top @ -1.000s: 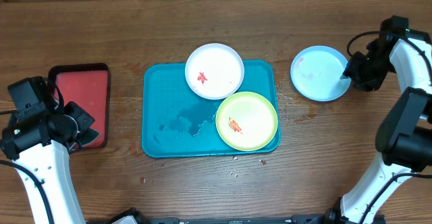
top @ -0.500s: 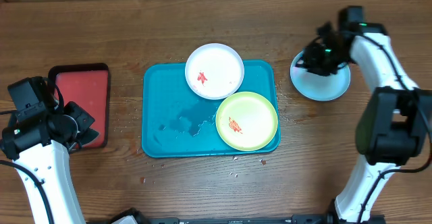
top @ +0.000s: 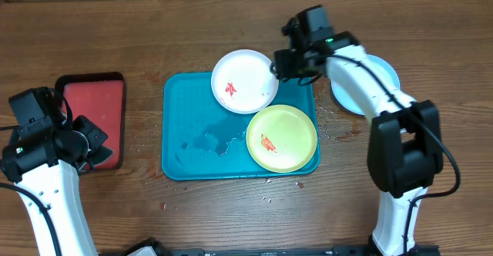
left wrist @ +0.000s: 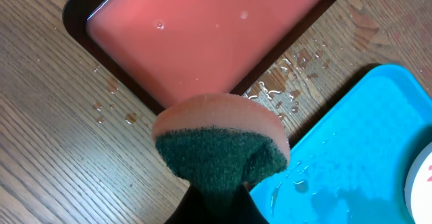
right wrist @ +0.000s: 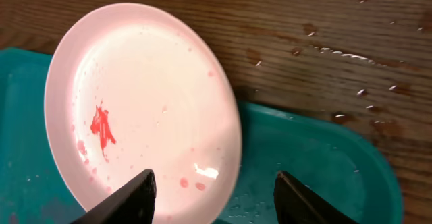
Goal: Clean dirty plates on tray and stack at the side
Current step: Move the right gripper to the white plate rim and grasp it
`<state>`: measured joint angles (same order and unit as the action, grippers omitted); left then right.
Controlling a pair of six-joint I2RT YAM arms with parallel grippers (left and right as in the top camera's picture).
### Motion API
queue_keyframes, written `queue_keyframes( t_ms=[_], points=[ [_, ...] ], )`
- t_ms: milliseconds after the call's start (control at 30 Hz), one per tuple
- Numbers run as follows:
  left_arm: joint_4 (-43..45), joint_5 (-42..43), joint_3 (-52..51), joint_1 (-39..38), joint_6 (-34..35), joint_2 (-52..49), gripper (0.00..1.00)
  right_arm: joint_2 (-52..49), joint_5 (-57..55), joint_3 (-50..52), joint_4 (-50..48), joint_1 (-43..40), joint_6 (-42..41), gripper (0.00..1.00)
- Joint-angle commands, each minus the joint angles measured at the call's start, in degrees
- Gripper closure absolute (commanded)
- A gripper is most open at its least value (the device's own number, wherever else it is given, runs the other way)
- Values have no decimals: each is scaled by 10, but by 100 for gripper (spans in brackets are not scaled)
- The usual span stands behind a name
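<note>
**Right claw spread over white plate, left claw pinching sponge**

Wooden table [top: 115,25], wet spots near the trays. Turquoise tray [top: 192,109] at centre, water pooled on its floor. Smaller red tray [top: 92,106] to the left, well apart.

Three plates:
- White plate [top: 246,82], red smear, at the tray's far edge, overhanging the rim.
- Yellow-green plate [top: 281,139], orange smear, at the tray's near right corner, just beside the white one.
- Light blue plate [top: 387,72] on the table right of the tray, partly hidden by the right arm.

Right claw [right wrist: 217,197] is spread above the white plate's right edge, gripping nothing. Left claw [left wrist: 214,197] is pressed together on an orange-and-green sponge [left wrist: 219,143], near the red tray's corner.
</note>
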<state>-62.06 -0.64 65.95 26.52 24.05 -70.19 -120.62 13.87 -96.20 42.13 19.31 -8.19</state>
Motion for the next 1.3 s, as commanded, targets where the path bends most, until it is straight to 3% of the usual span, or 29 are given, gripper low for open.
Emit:
queue_keyframes(
  t_ms=[0, 433, 733, 1000, 1067, 1267],
  points=[
    [5, 7, -2, 1, 8, -8, 96, -10, -74, 3, -12, 26, -39, 44],
    [6, 22, -2, 1, 2, -23, 96, -48, -110, 4, -5, 51, -41, 47],
    [6, 22, -2, 1, 2, -25, 96, -49, -120, 4, -4, 51, -41, 43],
    [6, 22, -2, 1, 2, -25, 96, -75, -34, 9, -3, 51, -61, 55],
    [6, 22, -2, 1, 2, -25, 96, -77, 7, 10, -1, 52, -61, 69],
    [6, 22, -2, 1, 2, -25, 96, -71, 59, -6, 52, 74, -80, 73]
  ],
)
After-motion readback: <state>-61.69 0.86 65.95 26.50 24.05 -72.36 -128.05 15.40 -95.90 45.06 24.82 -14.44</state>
